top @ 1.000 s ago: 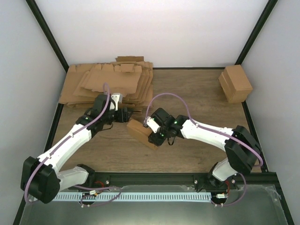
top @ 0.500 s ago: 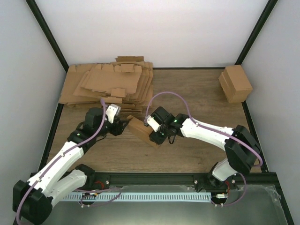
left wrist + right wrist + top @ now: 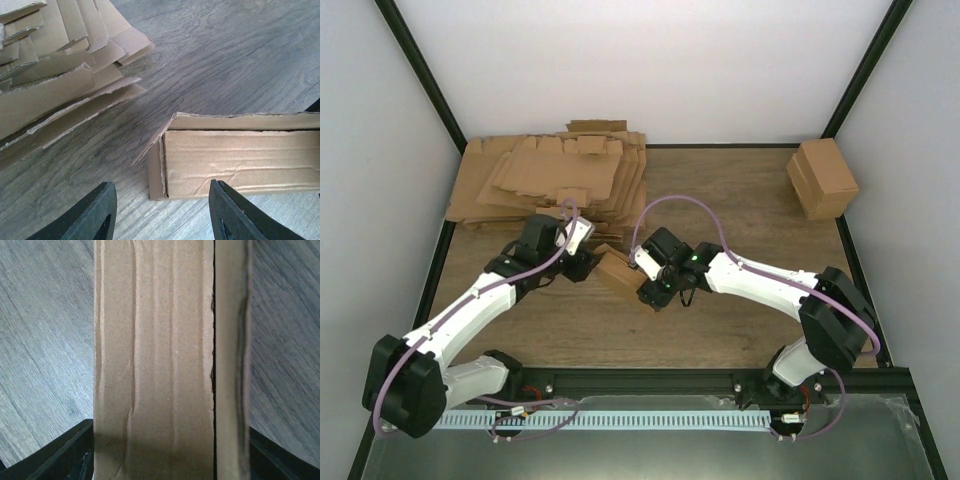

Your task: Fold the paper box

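Observation:
The paper box (image 3: 618, 277) is a small oblong brown carton lying on the wooden table between the two arms. In the left wrist view the paper box (image 3: 240, 160) shows its closed end, with one flap edge standing out at the top left. My left gripper (image 3: 582, 262) is open just short of that end, with nothing between its fingers (image 3: 87, 215). My right gripper (image 3: 648, 290) straddles the other end. There the paper box (image 3: 155, 360) fills the span between the two black fingers (image 3: 75, 450), which sit close against both sides. Whether they press on it does not show.
A thick pile of flat cardboard sheets (image 3: 555, 180) lies at the back left, its edges (image 3: 45, 75) close to the left gripper. A blocky brown carton (image 3: 823, 178) stands at the back right. White walls with black frame bars enclose the table.
The left arm has shifted and its gripper now points at the box's left end, jaws somewhat narrower. The box and right gripper have stayed in place.

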You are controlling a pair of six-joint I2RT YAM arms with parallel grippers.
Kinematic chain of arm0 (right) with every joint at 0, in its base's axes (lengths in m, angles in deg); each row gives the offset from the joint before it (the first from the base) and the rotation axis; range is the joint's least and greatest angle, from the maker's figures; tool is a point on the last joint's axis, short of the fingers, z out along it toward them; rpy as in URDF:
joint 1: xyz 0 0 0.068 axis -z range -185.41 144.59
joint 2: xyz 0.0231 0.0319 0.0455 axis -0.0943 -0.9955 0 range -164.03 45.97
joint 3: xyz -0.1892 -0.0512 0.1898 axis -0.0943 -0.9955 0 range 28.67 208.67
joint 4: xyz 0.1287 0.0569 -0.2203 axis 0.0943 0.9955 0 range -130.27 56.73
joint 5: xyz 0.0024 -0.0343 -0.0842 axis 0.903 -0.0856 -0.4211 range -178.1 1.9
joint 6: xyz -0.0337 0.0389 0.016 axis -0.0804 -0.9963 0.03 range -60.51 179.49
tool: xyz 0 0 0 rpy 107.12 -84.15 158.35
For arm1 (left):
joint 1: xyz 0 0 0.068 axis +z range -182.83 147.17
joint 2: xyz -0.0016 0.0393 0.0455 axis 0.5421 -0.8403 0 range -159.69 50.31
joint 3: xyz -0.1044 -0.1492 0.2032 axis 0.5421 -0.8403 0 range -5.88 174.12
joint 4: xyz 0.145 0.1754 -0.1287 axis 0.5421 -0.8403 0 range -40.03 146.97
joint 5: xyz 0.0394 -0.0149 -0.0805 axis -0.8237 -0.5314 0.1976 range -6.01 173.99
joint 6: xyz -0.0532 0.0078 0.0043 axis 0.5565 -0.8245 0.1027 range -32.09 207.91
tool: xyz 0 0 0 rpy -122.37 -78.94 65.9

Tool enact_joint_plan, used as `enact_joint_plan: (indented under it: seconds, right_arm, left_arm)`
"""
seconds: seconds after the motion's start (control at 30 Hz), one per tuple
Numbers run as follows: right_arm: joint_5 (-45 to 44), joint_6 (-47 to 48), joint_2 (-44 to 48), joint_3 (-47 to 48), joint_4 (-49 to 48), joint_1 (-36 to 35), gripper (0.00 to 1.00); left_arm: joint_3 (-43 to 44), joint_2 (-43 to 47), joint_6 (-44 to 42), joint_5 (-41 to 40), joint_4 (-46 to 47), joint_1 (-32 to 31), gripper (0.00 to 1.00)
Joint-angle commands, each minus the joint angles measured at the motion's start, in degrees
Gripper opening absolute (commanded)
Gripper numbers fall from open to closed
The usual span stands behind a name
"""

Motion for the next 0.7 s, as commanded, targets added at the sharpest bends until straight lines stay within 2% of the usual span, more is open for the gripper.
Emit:
enact_joint_plan:
  seconds: [0.0, 0.17, 0.33, 0.57, 0.67]
  right_arm:
    - [-0.9, 0.5, 1.6, 2.2, -0.8, -0.1, 0.71]
    - [-0.9, 0.5, 1.9, 2.3, -0.7, -0.1, 0.71]
    - [-0.5, 0.5, 2.1, 2.2, -0.7, -0.1, 0.69]
    - [-1.0, -0.1, 1.7, 2.6, -1.0, -0.1, 0.65]
    - [-1.2, -0.4, 1.9, 2.5, -1.6, -0.1, 0.65]
  left_arm:
    - [3.1, -3.3, -5.6, 1.6, -0.7, -0.1, 0.53]
    - [7.1, -8.8, -8.3, 1.9, -2.6, -0.1, 0.5]
    - [10.6, -13.6, -9.1, 2.7, -3.7, -0.1, 0.36]
    - [12.3, -14.8, -8.8, 5.3, -7.0, -0.1, 0.05]
    - [12.5, -13.3, -6.9, 5.4, -8.8, -0.1, 0.04]
